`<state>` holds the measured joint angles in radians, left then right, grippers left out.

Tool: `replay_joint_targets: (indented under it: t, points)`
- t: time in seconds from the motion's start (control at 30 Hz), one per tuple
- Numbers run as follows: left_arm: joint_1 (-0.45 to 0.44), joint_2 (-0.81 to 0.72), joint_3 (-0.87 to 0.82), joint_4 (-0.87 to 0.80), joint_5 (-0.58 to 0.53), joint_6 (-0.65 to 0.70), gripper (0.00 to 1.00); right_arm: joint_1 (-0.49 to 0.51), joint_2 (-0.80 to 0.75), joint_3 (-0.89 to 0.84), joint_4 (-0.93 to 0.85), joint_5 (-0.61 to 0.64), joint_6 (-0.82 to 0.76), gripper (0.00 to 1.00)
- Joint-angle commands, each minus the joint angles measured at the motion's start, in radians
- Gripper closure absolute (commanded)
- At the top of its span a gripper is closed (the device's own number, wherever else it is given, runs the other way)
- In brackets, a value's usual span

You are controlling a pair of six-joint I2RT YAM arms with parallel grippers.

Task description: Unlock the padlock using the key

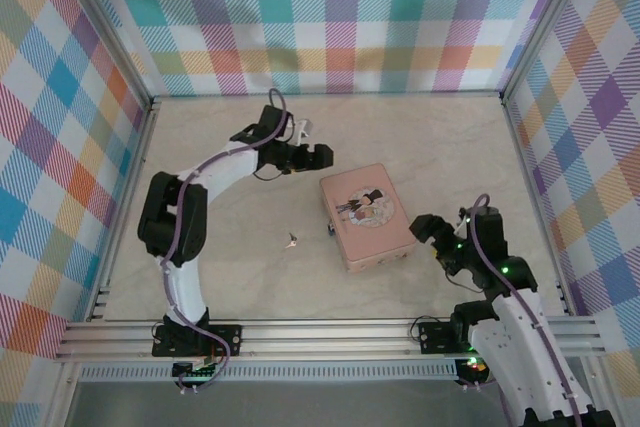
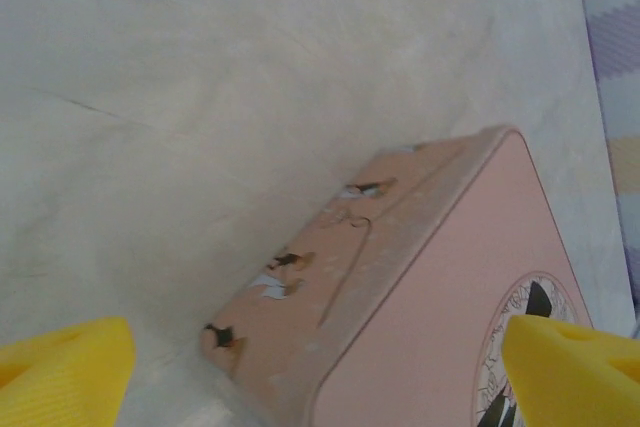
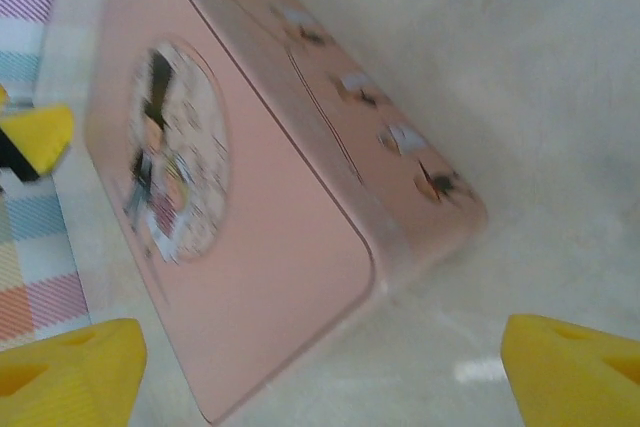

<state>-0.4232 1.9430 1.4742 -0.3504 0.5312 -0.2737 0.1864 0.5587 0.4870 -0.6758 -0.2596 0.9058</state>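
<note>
Padlock (image 1: 330,230) first: a tiny dark speck on the counter (image 1: 220,137), tucked just beside the left edge of the pink tin (image 1: 366,215). From above I cannot tell whether it touches the tin. The key (image 1: 291,240) lies flat on the counter a little to the left of it, pale and silvery, apart from the padlock and from both arms.

The tin sits mid-counter, lid up and turned slightly askew, with a round picture of figures on top.

The left pincer (image 1: 320,156) hovers just off the tin's far-left corner, pointing right. In the left wrist view its 2 yellow fingertips (image 2: 65,372) stand spread wide, gripping nothing, with the tin's corner and side wall below. The right pincer (image 1: 436,240) hangs just beside the tin's right edge, pointing left. In the right wrist view its yellow fingertips (image 3: 70,367) are likewise spread far apart and hold nothing, with the tin's lid and long side ahead of them. Neither pincer touches padlock or key.

Bright plaid walls (image 1: 330,17) close in the counter on 3 sides.
</note>
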Motion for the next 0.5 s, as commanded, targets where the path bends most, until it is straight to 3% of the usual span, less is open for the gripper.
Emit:
replay_joint_targets:
  t: [0.0,0.23,0.47]
  points:
    - [-0.025,0.063,0.088,-0.106,0.084,0.047,0.06,0.057,-0.005,-0.039,0.005,-0.022,0.09,0.1]
    - [-0.082,0.166,0.231,-0.215,0.158,0.108,0.1,0.189,0.125,-0.084,0.213,0.016,0.168,0.11]
    - [-0.089,0.086,0.126,-0.162,0.167,0.097,0.11,0.203,0.281,-0.066,0.402,0.033,0.175,0.13]
